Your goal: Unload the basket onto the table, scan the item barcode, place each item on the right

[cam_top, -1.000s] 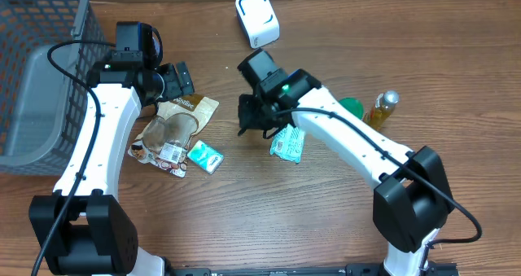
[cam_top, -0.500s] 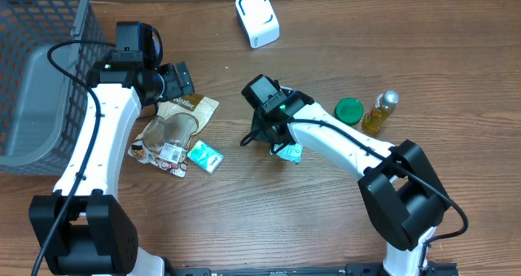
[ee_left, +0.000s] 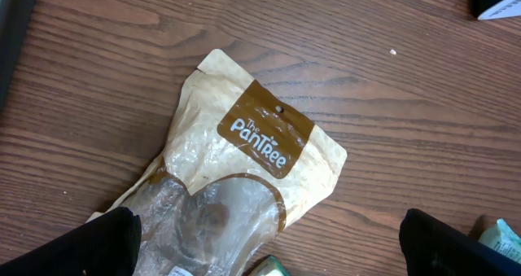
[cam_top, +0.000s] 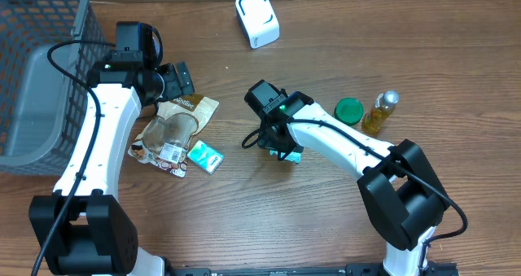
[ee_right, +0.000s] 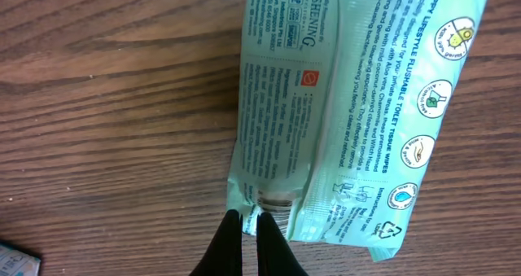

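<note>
Overhead and wrist views, right arm at the wipes pack. Compared with a second earlier, my right hand [ee_right: 248, 227] sits lower and nearer the middle of the tabletop [cam_top: 326, 219]. The wipes pack [ee_right: 358, 105], then lying mostly uncovered beside the hand, now shows in the overhead view only as a teal sliver at the hand's lower right. The hand is clenched, its tips meeting at the crimped end seam of the pack, which lies flat on the wood. I judge this as the start of a pickup by the seam, with the scan itself not yet begun.

My left hand [ee_left: 281, 247] has not moved; it is released, fingers spread wide, hovering over the brown pouch [ee_left: 252, 170] and holding nothing.

Hidden or unclear: whether the clenched tips actually trap any film of the seam I cannot tell. No barcode is visible in any view — the face turned up carries only fine print and a row of icons. The pack's far end is cut off by the wrist frame. The white box [cam_top: 257, 18] at the far edge is probably the scanner, though its window cannot be made out.
</note>
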Robot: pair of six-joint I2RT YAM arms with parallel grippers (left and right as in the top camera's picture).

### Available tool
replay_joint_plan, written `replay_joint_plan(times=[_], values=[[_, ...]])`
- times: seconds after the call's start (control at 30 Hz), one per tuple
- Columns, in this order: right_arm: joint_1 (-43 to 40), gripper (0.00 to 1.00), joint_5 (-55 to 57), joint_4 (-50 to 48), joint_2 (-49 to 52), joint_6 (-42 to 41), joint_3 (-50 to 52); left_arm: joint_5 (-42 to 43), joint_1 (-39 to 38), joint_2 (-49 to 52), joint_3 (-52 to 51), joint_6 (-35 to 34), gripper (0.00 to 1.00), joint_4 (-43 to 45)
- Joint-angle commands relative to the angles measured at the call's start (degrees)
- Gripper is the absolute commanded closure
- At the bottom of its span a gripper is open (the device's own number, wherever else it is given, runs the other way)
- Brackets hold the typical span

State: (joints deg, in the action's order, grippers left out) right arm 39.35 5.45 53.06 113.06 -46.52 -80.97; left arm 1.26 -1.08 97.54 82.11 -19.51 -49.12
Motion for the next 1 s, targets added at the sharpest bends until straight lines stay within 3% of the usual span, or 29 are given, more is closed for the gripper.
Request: replay_joint_plan(times=[0.0,0.37,0.8,0.97], values=[[-0.5,0.96,2.9,-0.6,0.7,-0.6,0.2,-0.2,0.2,0.6,-0.2,0.2,0.00,0.1],[-0.8,0.97,3.4,-0.3,4.1,-0.7,0.2,-0.2,0.2,0.6,-0.2,0.2,0.00,0.1],[-7.6,0.93,4.0,3.9,4.2,-1.7,0.2,-0.2,0.2,0.6,-0.2,0.2,0.00,0.1],[-8.4,0.96,3.9,4.3,4.2,-1.5,0.2,-0.2,0.2,0.6,-0.2,0.2,0.00,0.1]])
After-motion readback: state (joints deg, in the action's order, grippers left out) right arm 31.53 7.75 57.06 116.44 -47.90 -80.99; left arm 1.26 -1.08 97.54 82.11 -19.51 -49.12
